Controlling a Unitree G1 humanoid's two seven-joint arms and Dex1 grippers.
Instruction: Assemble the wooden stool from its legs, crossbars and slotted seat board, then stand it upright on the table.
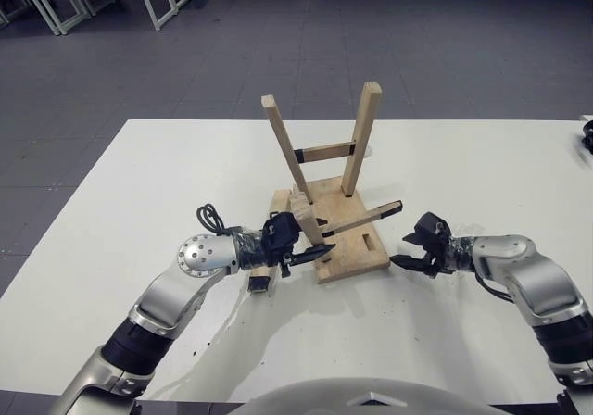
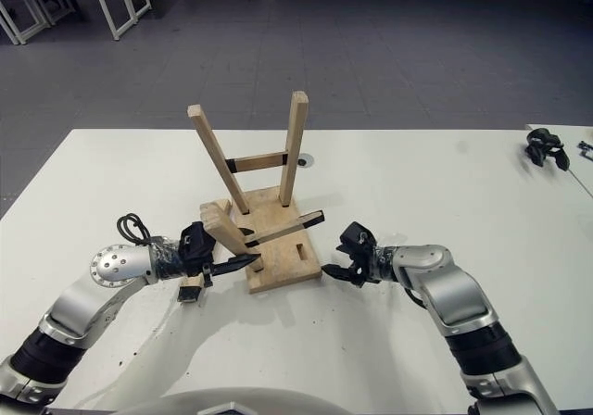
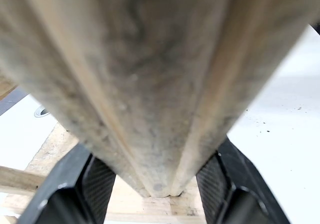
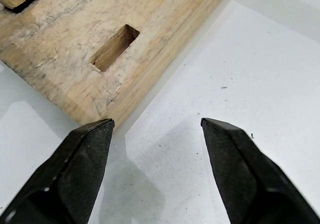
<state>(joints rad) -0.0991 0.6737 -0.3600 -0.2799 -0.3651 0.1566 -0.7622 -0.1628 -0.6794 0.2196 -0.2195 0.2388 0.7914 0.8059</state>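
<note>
From my station, what mattered was how the third leg point(image 1: 307, 219) stood to the seat board point(image 1: 363, 259). The board lay flat on the table point(image 1: 482, 174), with two legs point(image 1: 361, 137) already upright in its far slots and a crossbar point(image 1: 326, 152) joining them. The third leg was over the board's near left part. Its long axis was tilted, with the upper end leaning away from me and a little left. A second crossbar point(image 1: 363, 218) ran from it to the right, its dark end raised above the board. The left gripper point(image 1: 301, 253) was the nearer one and had this leg. In the left wrist view both fingers point(image 3: 95, 184) were pressed against the sides of the wood, opened only as wide as the leg itself. I judged that the leg's foot was already in its slot. The right gripper point(image 1: 400, 259) was low over the table just beside the board's near right corner. Its fingers point(image 4: 85, 159) were spread wide and held nothing. An empty slot point(image 4: 115, 47) lay just beyond them. I could not tell whether they touched the board's edge. A short piece of wood point(image 1: 260, 283) lay on the table near the left gripper.
</note>
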